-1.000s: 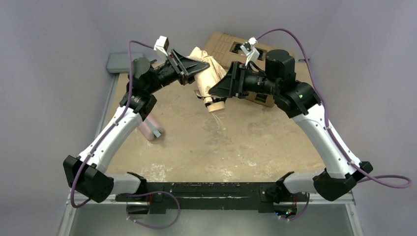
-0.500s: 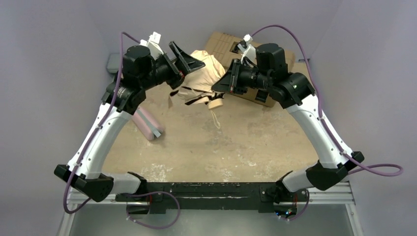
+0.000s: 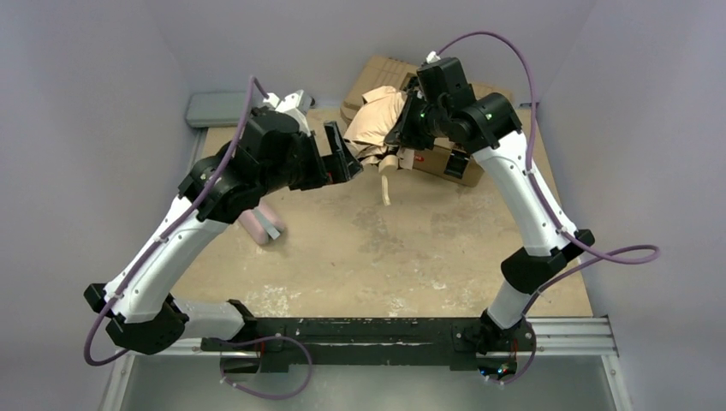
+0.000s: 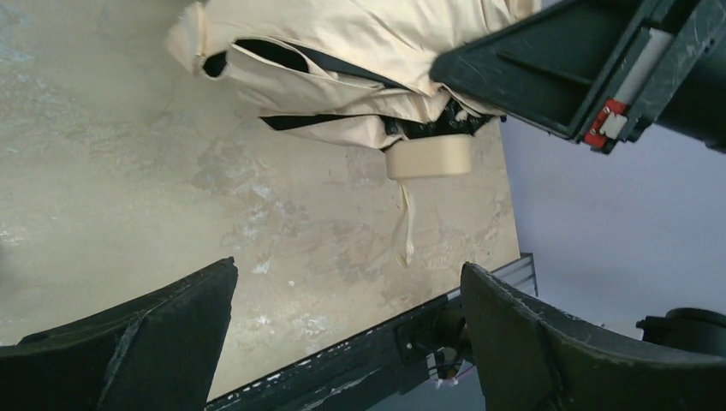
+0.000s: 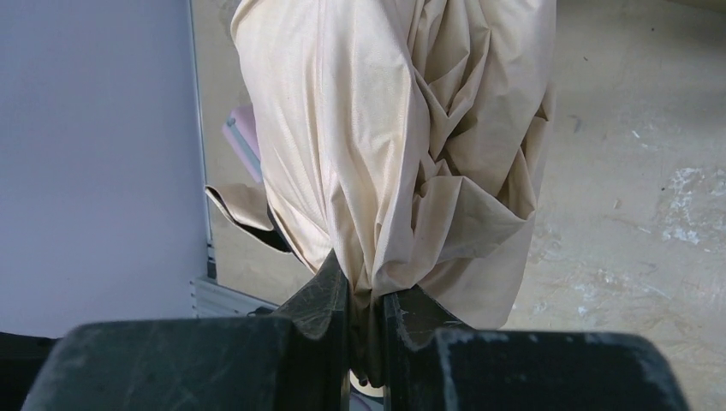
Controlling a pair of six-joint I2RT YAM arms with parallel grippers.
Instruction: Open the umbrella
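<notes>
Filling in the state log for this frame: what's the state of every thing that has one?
umbrella: folded, canopy loose and bunched.
right gripper: shut on umbrella fabric.
left gripper: open, empty, clear of the umbrella.
wrist strap: hanging loose.
toolbox: lying flat; lid state unclear.
pink pouch: lying flat, untouched.

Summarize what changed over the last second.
The left hand let go of the umbrella and backed off toward the near left, jaws wide. The right hand closed on its fabric and pulled it toward the far side, over the toolbox. The pink pouch and toolbox are unmoved.
</notes>
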